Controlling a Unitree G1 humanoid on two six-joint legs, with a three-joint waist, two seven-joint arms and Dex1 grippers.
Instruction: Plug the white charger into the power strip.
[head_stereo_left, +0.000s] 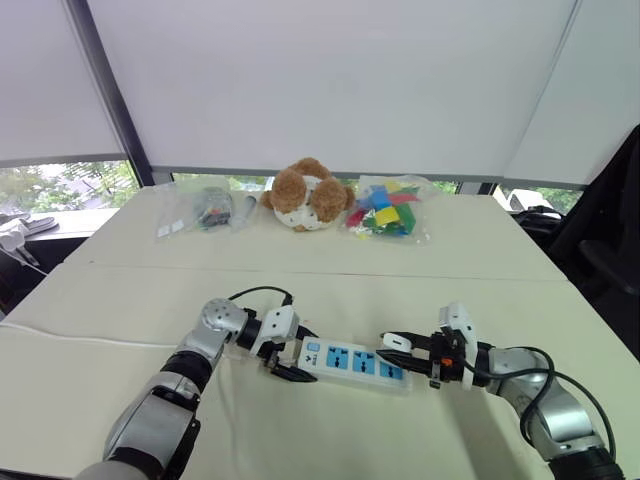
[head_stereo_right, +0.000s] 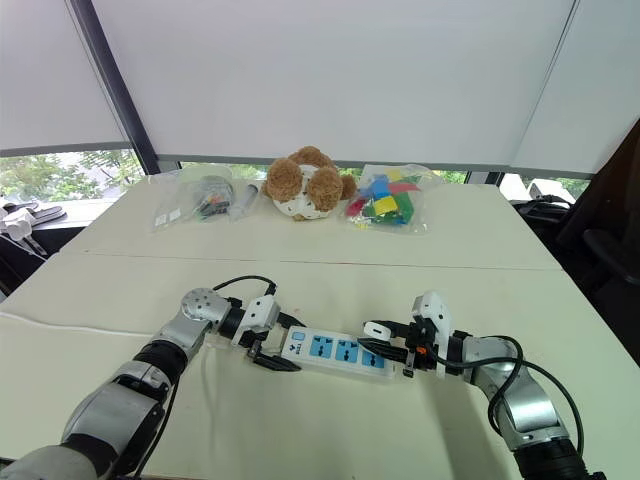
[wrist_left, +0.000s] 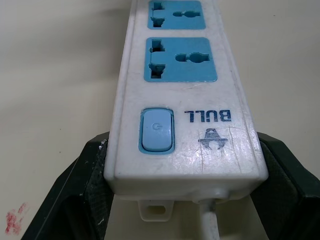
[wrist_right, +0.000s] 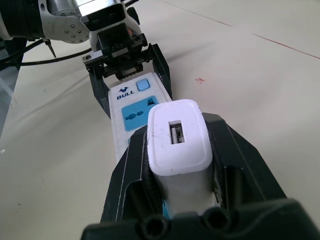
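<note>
A white power strip (head_stereo_left: 355, 362) with blue sockets lies on the cream table near the front. My left gripper (head_stereo_left: 292, 361) is shut on its switch end, one black finger (wrist_left: 75, 195) on each side of the casing (wrist_left: 185, 100). My right gripper (head_stereo_left: 398, 353) is shut on the white charger (head_stereo_left: 396, 342), holding it just above the strip's right end. In the right wrist view the charger (wrist_right: 177, 137) sits between the black fingers (wrist_right: 240, 150), USB port facing the camera, with the strip (wrist_right: 132, 107) and the left gripper (wrist_right: 127, 75) beyond it.
A brown and white plush toy (head_stereo_left: 306, 196) sits at the table's far side. To its right is a clear bag of coloured blocks (head_stereo_left: 388, 210), to its left a bag of small parts (head_stereo_left: 205, 210). The strip's white cable runs off across the table to the left.
</note>
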